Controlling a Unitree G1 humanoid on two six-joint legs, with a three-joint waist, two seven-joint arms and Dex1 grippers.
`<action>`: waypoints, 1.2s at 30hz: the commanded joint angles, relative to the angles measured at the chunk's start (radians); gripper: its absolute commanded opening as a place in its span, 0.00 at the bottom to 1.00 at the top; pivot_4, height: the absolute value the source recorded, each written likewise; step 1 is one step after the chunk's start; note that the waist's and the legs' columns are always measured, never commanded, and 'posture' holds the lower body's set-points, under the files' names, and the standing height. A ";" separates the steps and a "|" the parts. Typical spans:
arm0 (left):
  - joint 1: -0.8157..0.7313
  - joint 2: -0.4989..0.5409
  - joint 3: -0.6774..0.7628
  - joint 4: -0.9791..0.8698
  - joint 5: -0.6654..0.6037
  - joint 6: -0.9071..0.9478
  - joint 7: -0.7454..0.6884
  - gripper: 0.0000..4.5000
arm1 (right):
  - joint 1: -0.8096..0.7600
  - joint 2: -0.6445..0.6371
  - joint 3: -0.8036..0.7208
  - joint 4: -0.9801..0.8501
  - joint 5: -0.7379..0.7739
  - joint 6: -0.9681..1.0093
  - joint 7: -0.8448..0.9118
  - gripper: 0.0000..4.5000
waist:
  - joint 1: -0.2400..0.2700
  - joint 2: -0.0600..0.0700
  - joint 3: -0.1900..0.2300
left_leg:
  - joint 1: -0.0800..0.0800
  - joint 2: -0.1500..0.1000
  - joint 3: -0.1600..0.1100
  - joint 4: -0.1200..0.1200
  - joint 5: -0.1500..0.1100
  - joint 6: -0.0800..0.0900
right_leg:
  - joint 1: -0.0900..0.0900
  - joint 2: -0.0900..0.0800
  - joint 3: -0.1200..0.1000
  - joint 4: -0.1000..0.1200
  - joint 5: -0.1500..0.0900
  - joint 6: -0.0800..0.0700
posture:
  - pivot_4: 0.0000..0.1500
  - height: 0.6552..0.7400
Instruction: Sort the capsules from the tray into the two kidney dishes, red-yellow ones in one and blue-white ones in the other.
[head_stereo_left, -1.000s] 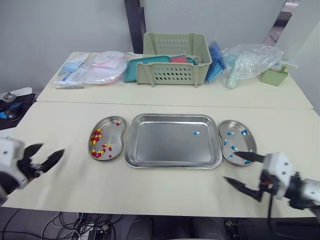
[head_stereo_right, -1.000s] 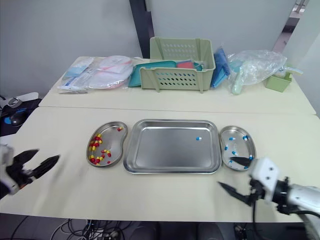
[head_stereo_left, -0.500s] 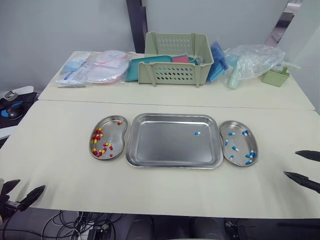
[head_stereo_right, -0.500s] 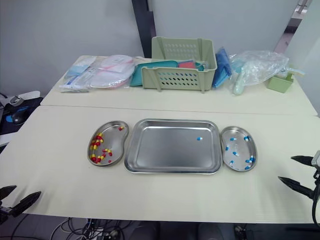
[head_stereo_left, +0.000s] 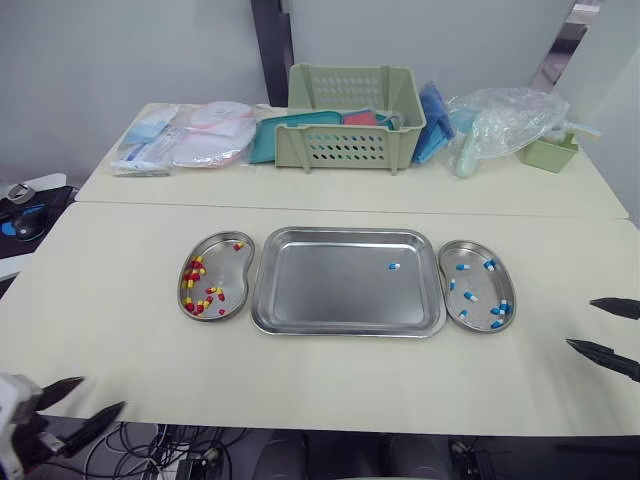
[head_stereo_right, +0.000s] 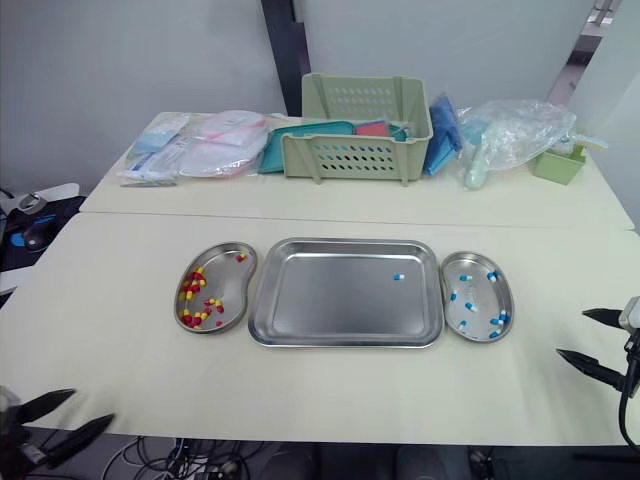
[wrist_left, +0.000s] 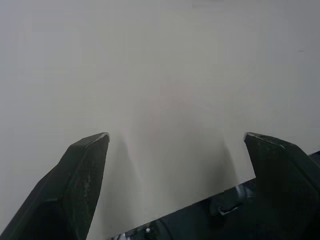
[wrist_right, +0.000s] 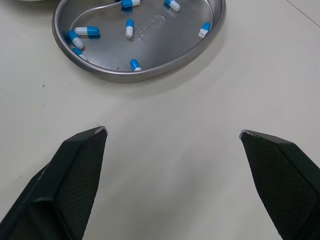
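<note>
A steel tray (head_stereo_left: 347, 281) lies mid-table with one blue-white capsule (head_stereo_left: 393, 266) in its right part. Left of it a kidney dish (head_stereo_left: 214, 290) holds several red-yellow capsules (head_stereo_left: 202, 293). Right of it a second kidney dish (head_stereo_left: 476, 298) holds several blue-white capsules (wrist_right: 86, 31). My left gripper (head_stereo_left: 78, 406) is open at the table's near left edge, over bare tabletop. My right gripper (head_stereo_right: 594, 338) is open near the right edge, a short way right of the blue-white dish (wrist_right: 140, 35), empty.
A second table behind carries a green basket (head_stereo_left: 350, 117), packets of supplies (head_stereo_left: 185, 138), a clear plastic bag (head_stereo_left: 498, 120) and a small green box (head_stereo_left: 548, 153). A dark seam runs between the two tables.
The left gripper has come down and across to the near left edge of the table. The right gripper has moved out to the right. The capsules and dishes lie as before.
</note>
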 joint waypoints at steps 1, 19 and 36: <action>-0.009 -0.041 -0.051 -0.134 -0.048 -0.076 -0.037 0.99 | 0.017 -0.013 -0.035 -0.011 -0.006 -0.019 0.016 1.00 | 0.002 0.000 0.000 | 0.000 0.000 0.000 0.000 0.000 0.000 | 0.000 0.000 0.000 0.000 0.000 0.000 | 1.00 1.00; -0.207 -0.193 -0.403 -0.236 -0.072 -0.156 -0.028 0.99 | 0.071 0.009 -0.105 -0.110 0.014 0.020 0.009 1.00 | -0.001 0.001 0.000 | 0.000 0.000 0.000 0.001 0.000 0.000 | 0.001 0.000 0.000 0.000 0.000 0.000 | 1.00 1.00; -0.246 -0.179 -0.458 -0.224 -0.059 -0.192 0.008 1.00 | -0.288 0.034 0.334 -0.621 0.174 0.331 -0.214 0.55 | 0.011 0.001 0.000 | -0.004 -0.001 -0.004 0.002 0.000 0.001 | 0.000 0.000 -0.003 -0.004 0.000 0.000 | 1.00 1.00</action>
